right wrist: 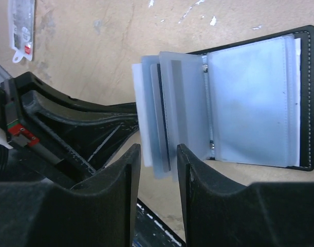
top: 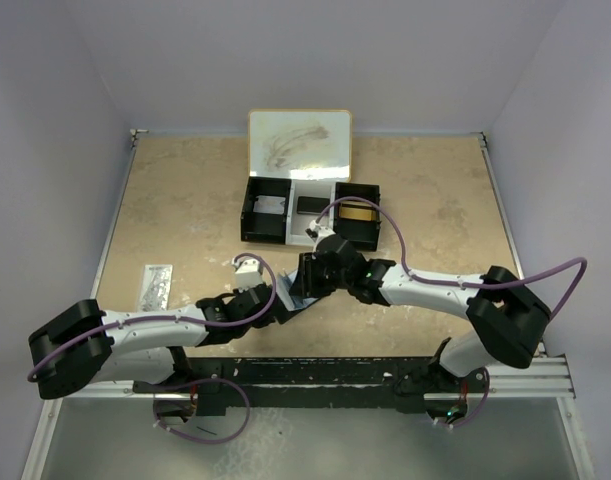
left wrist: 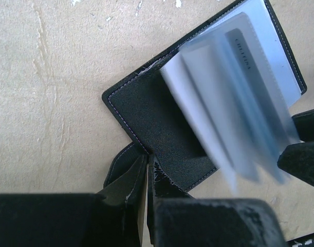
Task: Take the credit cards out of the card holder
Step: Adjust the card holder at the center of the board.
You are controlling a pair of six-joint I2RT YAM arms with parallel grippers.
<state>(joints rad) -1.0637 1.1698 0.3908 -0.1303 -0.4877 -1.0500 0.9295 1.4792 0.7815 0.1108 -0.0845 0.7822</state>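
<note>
The black card holder (top: 288, 294) lies open on the table between both arms. My left gripper (left wrist: 146, 157) is shut on the edge of its black cover (left wrist: 157, 113), pinning it down. Several clear plastic sleeves (right wrist: 162, 108) stand up from its spine, with a grey card (right wrist: 178, 98) showing inside one of them. My right gripper (right wrist: 158, 154) straddles the lower ends of these sleeves. Its fingers (right wrist: 130, 170) are still apart, with the sleeves filling the space between them. The flat right half (right wrist: 249, 103) shows an empty-looking shiny pocket.
A black-and-white three-compartment tray (top: 257, 212) with its raised lid (top: 300, 140) stands just behind the arms. A pale strip-like item (top: 157, 285) lies on the table at the left. The left arm's black fingers (right wrist: 69, 128) sit close beside my right gripper.
</note>
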